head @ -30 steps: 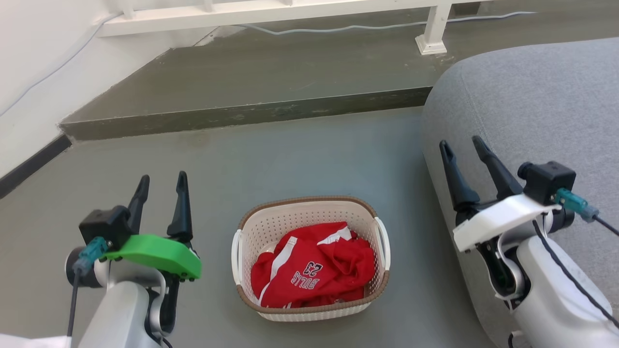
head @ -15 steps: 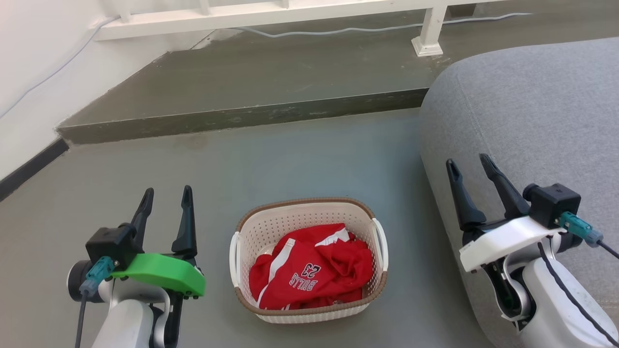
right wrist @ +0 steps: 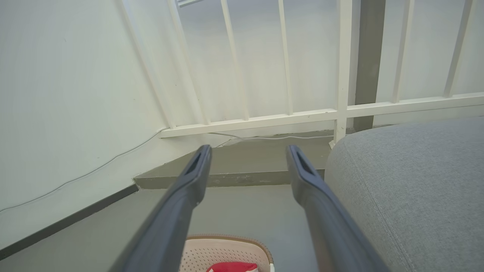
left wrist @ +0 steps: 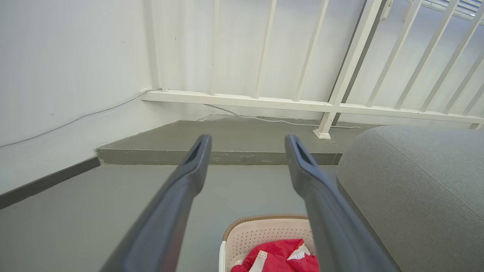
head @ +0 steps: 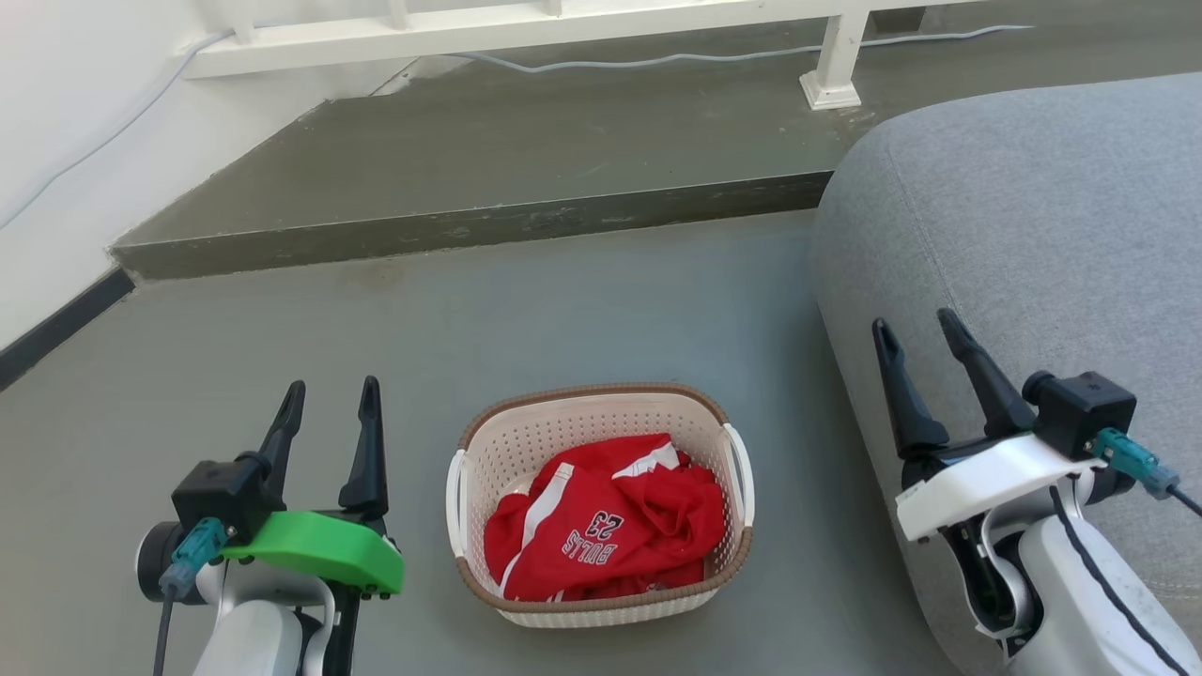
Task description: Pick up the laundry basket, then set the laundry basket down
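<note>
While the laundry basket (head: 582,422) is sitting on the floor (head: 563,310), I am hovering the left gripper (head: 333,383) and right gripper (head: 912,319) either side, jaws gaping wide

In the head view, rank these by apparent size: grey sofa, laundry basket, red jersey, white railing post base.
1. grey sofa
2. laundry basket
3. red jersey, lying inside the basket
4. white railing post base, though it is farthest from the camera, so its true size is unsure
</note>
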### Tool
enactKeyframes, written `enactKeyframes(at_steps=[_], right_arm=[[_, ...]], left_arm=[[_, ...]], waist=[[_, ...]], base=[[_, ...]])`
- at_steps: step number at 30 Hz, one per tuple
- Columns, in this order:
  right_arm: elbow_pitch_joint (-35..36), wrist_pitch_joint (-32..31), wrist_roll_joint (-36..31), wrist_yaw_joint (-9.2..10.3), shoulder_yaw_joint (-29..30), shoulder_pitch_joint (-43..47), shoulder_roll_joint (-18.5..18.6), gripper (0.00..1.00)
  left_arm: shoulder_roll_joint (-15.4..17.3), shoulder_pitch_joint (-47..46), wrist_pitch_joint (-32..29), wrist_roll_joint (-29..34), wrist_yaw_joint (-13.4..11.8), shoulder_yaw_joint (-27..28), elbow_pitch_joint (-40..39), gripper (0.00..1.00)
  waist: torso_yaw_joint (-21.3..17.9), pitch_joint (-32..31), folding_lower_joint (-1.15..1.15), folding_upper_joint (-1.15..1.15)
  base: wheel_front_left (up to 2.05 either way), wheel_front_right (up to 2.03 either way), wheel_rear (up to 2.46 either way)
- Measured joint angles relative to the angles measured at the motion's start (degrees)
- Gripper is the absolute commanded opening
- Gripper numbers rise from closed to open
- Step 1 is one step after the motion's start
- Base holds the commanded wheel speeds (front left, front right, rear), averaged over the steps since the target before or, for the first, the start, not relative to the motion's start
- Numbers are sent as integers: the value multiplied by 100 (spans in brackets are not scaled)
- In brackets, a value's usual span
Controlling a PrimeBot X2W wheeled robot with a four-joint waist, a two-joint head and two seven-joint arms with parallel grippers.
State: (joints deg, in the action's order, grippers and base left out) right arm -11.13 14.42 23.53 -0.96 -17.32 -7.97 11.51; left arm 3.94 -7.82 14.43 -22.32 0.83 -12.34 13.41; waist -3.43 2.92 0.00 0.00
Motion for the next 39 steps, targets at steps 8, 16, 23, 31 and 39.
enactKeyframes(at_steps=[8,16,23,31,39], right_arm=[[22,0,-94,-56,66,79,-76,100],[30,0,-202,-154,159,157,-112,100],[-9,-1,-255,-198,213,170,-221,0],[-214,-21,-54,-203,215,415,-332,0],[-201,-142,519,-205,337,415,-400,0]], left_arm=[[-68,110,0,166,19,81,-59,100],[-86,135,0,290,25,103,-89,100],[-107,208,-8,256,134,120,-55,0],[-136,354,-81,53,134,121,185,0],[-138,354,-247,-516,158,286,234,0]], waist=[[-20,-15,0,0],[-37,-12,0,0],[-37,5,0,0],[-25,-5,0,0],[8,-30,0,0]], base=[[0,0,0],[0,0,0],[0,0,0],[0,0,0],[0,0,0]])
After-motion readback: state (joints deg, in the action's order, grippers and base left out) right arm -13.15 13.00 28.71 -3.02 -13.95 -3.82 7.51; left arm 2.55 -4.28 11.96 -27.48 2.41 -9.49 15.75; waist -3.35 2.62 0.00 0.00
